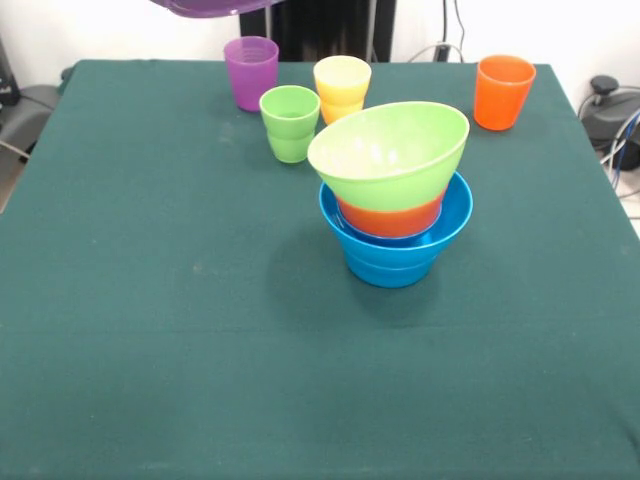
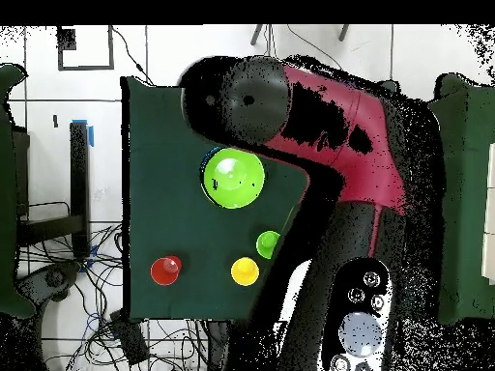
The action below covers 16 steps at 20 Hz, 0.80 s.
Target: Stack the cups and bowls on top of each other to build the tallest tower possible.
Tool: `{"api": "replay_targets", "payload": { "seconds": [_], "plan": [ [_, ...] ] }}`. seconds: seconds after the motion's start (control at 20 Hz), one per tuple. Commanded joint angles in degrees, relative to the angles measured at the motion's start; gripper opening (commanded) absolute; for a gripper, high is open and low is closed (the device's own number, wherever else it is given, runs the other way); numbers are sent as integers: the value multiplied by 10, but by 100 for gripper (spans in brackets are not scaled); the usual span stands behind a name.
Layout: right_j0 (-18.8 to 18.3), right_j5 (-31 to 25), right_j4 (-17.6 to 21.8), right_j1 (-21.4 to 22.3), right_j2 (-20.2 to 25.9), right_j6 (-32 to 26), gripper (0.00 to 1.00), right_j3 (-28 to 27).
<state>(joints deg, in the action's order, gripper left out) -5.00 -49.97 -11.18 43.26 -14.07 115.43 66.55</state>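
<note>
The tower stands mid-table: a large light blue bowl (image 1: 395,262) at the bottom, a small orange bowl (image 1: 390,218) in it, and a lime green bowl (image 1: 390,155) on top, tilted; the lime bowl also shows in the overhead view (image 2: 234,178). The large purple bowl (image 1: 215,6) hangs in the air at the top edge, only its underside showing. The gripper holding it is hidden above the frame and under the arm (image 2: 319,126). The purple cup (image 1: 251,72), green cup (image 1: 290,123), yellow cup (image 1: 342,88) and orange cup (image 1: 503,92) stand upright behind the tower.
The green tablecloth (image 1: 150,300) covers the table. In the overhead view the arm covers the table's right part and the purple cup. Cables and equipment (image 1: 610,110) lie off the table's right edge.
</note>
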Motion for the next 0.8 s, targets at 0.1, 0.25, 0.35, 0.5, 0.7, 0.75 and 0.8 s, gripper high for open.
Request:
{"api": "replay_targets", "payload": {
  "seconds": [0.1, 0.25, 0.35, 0.5, 0.7, 0.75, 0.8],
  "plan": [
    [14, 31, 5, -36, 24, 110, 0, 73],
    [19, 30, 7, -39, 21, 119, 0, 68],
    [20, 34, 8, -42, 20, 123, 0, 66],
    [23, 43, 8, -45, 19, 129, 0, 68],
    [28, 44, 7, -47, 15, 136, 0, 68],
    [29, 45, 7, -48, 15, 137, 0, 68],
    [30, 46, 5, -48, 15, 138, 0, 69]
  ]
}}
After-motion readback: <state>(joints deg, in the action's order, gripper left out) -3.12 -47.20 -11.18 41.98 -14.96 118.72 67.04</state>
